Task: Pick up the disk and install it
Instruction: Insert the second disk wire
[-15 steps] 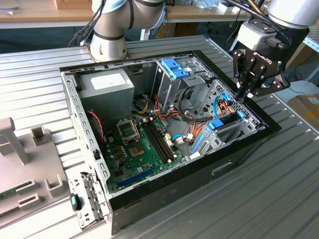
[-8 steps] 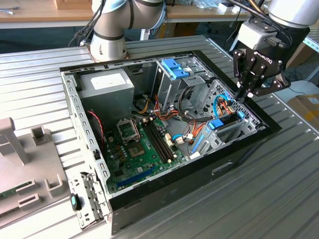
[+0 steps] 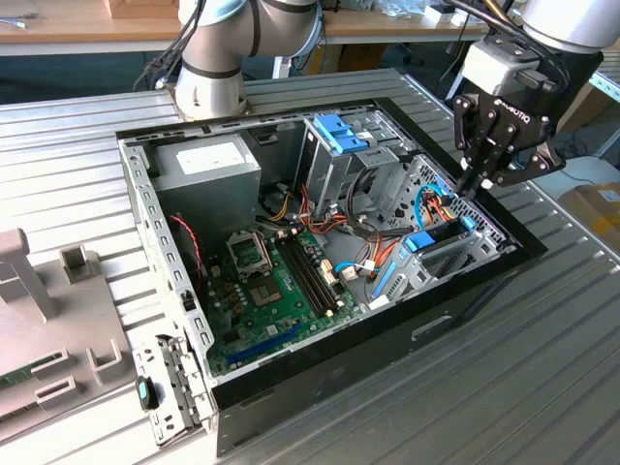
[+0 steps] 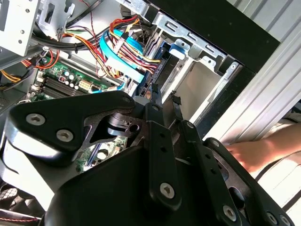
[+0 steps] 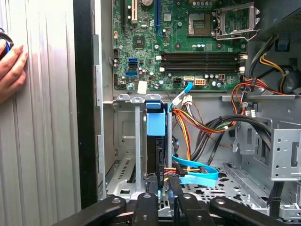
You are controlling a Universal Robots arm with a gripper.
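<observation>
The disk [image 5: 155, 150] stands on edge in a slot of the metal drive cage [image 5: 123, 136], a dark slab with a light-blue rail end on top. The exterior view shows the disk [image 3: 438, 235] in the cage at the case's right end. My gripper [image 3: 474, 186] hangs just above the cable end of the disk. In the first wrist view my gripper [image 5: 163, 186] has its fingers close together with a narrow gap, and I see nothing clamped between them. The second wrist view shows my gripper [image 4: 164, 93] over the same cage, apart from the disk.
The open computer case [image 3: 387, 320] lies on a ribbed metal table [image 3: 542, 387]. Orange, yellow and blue cables [image 5: 195, 172] crowd the space beside the disk. A person's hand [image 5: 11, 70] rests on the table next to the case wall. A second cage with a blue latch [image 3: 341, 136] stands farther back.
</observation>
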